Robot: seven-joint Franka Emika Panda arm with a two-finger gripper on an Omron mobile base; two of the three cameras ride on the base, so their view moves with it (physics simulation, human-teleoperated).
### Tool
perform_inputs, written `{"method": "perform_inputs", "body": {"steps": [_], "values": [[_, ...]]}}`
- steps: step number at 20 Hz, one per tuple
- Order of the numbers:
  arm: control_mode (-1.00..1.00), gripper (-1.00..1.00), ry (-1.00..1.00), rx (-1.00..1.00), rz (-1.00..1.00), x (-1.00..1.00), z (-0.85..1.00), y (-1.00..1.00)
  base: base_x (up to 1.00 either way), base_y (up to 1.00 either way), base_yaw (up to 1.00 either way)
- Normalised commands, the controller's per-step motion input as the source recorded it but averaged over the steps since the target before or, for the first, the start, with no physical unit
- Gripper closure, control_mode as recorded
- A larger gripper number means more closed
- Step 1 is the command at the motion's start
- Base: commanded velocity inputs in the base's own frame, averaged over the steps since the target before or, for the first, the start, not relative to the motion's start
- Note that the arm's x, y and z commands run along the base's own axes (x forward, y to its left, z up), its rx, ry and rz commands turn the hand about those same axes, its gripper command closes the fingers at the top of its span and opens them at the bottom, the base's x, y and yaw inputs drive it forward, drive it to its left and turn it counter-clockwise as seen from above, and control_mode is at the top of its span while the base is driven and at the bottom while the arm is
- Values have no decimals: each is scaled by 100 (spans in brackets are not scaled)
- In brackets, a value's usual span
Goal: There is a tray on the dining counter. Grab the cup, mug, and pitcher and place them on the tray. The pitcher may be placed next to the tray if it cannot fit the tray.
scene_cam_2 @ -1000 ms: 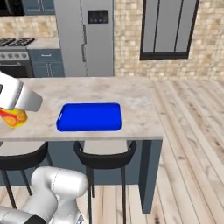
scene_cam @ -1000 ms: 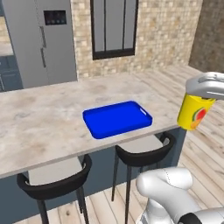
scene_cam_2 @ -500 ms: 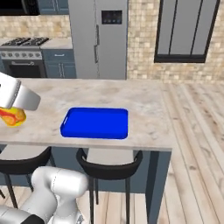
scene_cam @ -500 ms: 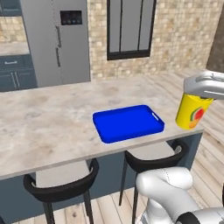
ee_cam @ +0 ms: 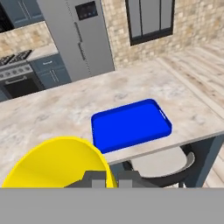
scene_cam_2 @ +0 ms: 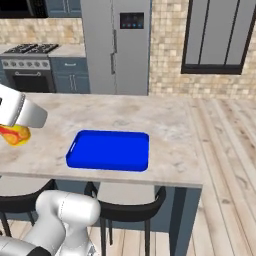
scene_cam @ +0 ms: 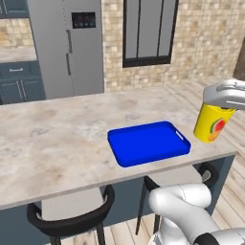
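My gripper [scene_cam: 218,108] is shut on the rim of the yellow cup [scene_cam: 212,125], which hangs in the air in front of the dining counter [scene_cam: 57,139]. The cup's red-orange mark faces the left base camera. The blue tray [scene_cam: 148,142] lies flat and bare near the counter's front edge, left of the cup. From the right base the cup [scene_cam_2: 15,134] hangs under my hand, left of the tray [scene_cam_2: 109,150]. In the hand view the cup's yellow rim [ee_cam: 57,162] sits before my gripper [ee_cam: 110,178], with the tray [ee_cam: 130,124] beyond. The mug and pitcher are out of view.
Two black stools [scene_cam: 72,220] [scene_cam: 203,173] stand under the counter's front edge. A grey fridge [scene_cam: 67,48] and a dark window [scene_cam: 148,31] line the far wall. A stove [scene_cam_2: 27,50] is at the back left. Wooden floor [scene_cam_2: 225,165] lies right of the counter.
The whole picture has shifted: the base has driven, and the tray and counter now sit nearer to the arm. The cup stays in the shut gripper.
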Motion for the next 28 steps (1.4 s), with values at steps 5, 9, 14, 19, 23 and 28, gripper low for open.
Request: {"method": "perform_inputs", "body": {"steps": [5,9,14,19,23,28], "values": [[100,100,0,0,0,0,0,0,55,-10,2],[100,100,0,0,0,0,0,0,25,-33,24],[100,100,0,0,0,0,0,0,25,-19,22],[100,100,0,0,0,0,0,0,45,-4,2],[-100,100,2,1,0,50,-6,-9,14,-4,0],[-100,100,5,1,0,85,-20,-5,0,0,0]]}}
